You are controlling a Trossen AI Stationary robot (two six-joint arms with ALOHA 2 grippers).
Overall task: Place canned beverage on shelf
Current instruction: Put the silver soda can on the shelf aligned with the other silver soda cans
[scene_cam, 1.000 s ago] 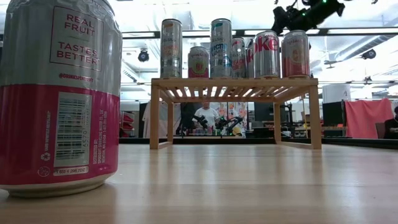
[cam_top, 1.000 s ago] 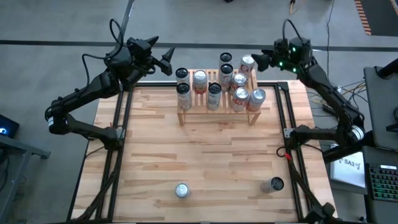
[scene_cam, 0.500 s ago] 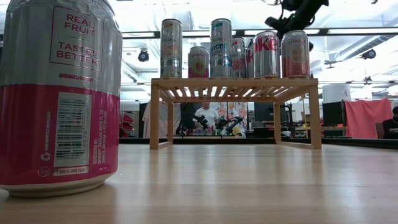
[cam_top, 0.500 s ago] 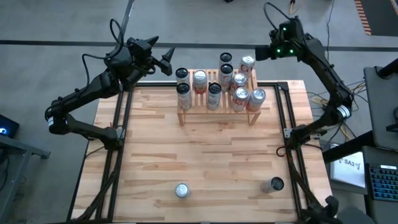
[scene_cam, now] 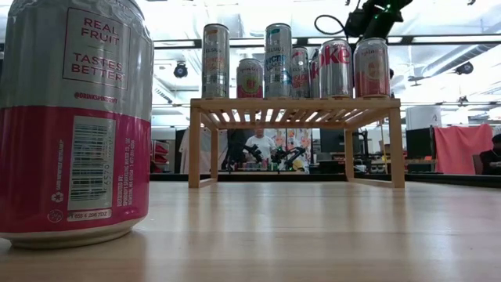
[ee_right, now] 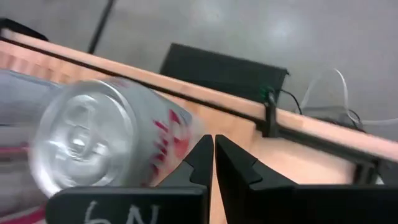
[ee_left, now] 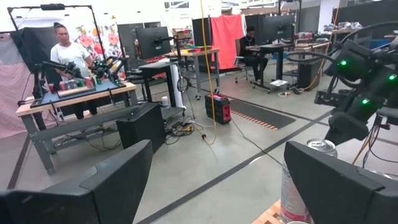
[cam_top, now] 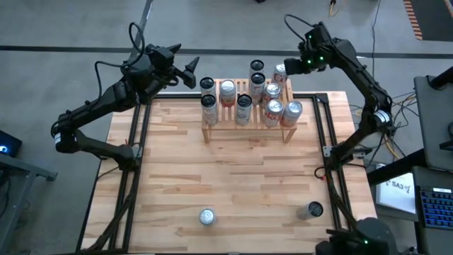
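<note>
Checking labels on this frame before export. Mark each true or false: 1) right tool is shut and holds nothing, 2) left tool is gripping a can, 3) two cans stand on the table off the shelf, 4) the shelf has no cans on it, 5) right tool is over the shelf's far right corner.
1) True. The right tool has its fingers together, with nothing between them.
2) False. The left tool is open and empty, hanging off the shelf's far left end.
3) True. One can and another can stand on the table near its front edge.
4) False. The shelf carries several upright cans.
5) True. It is above the can at that corner.
</note>
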